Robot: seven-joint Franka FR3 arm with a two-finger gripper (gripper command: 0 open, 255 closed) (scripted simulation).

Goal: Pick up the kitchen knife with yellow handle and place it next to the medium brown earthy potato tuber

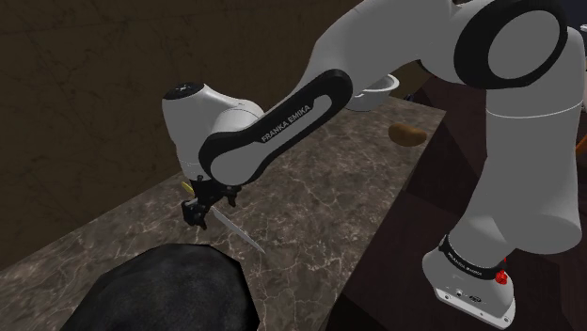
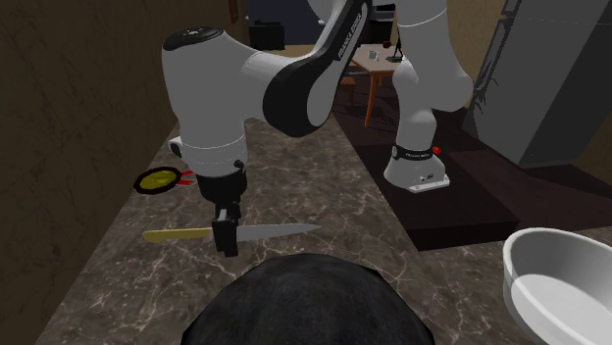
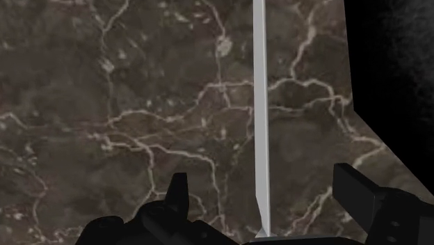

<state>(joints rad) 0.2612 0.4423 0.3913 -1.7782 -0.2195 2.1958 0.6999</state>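
The knife lies flat on the dark marble counter, its yellow handle pointing to the second exterior view's left and its grey blade to the right. My gripper is down over the spot where handle meets blade. In the wrist view the blade runs between the fingers of the gripper, which stand well apart and touch neither side of it. The shoulder view shows the gripper with the blade sticking out below it. A brown potato sits at the counter's far end.
A big black rounded object lies on the counter close beside the knife. A small yellow dish sits behind the gripper near the wall. A white bowl stands at the lower right, another past the potato. The counter edge drops off toward the stand.
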